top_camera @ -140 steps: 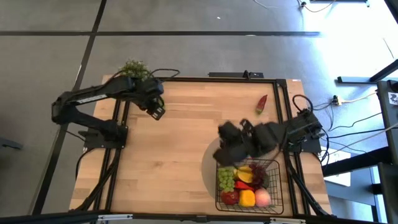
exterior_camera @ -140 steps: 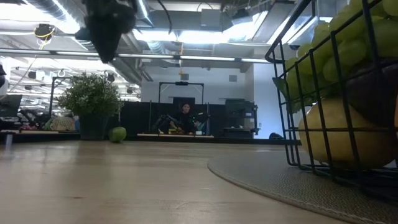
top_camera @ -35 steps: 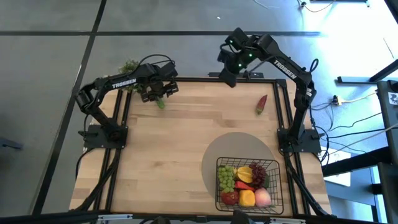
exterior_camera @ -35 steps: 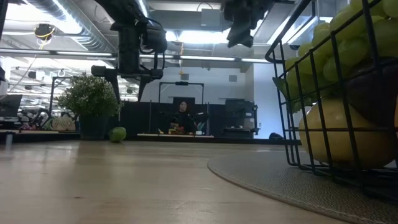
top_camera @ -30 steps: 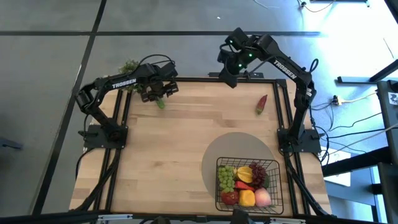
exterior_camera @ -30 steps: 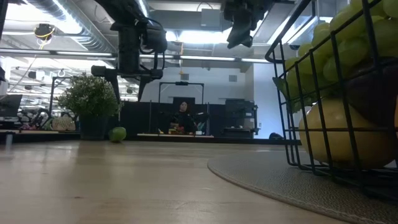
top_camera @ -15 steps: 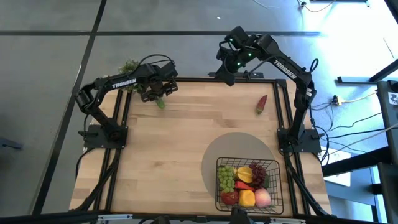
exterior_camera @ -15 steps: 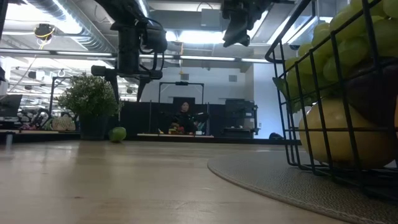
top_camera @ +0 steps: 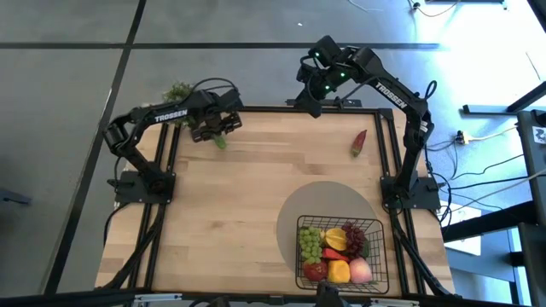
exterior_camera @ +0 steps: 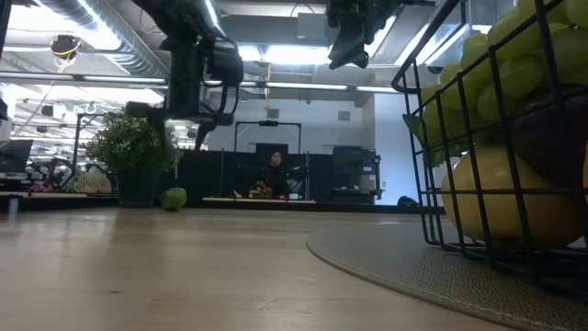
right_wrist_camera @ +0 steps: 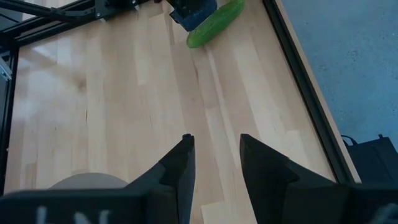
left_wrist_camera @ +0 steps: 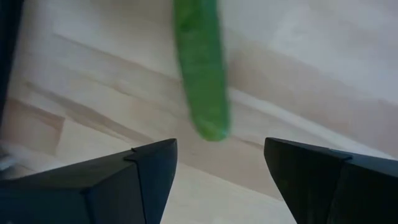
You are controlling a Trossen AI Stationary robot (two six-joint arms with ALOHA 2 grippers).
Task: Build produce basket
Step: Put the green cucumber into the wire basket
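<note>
While the left pincer point(left_wrist_camera: 217, 171) hangs released over the cucumber point(left_wrist_camera: 202, 68) at the bench's point(top_camera: 239, 213) far edge, the right pincer point(right_wrist_camera: 214, 163) — fingers parted — is raised; the basket point(top_camera: 376, 275) sits near-right.

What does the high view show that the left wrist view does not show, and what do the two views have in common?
Only the high view shows the basket with produce on the round mat, the chili near the table's far right edge, the potted plant, and the right gripper raised over the far edge. Only the left wrist view shows the left gripper open, its fingers apart above the wood. Both show the cucumber lying on the table under that gripper.
</note>
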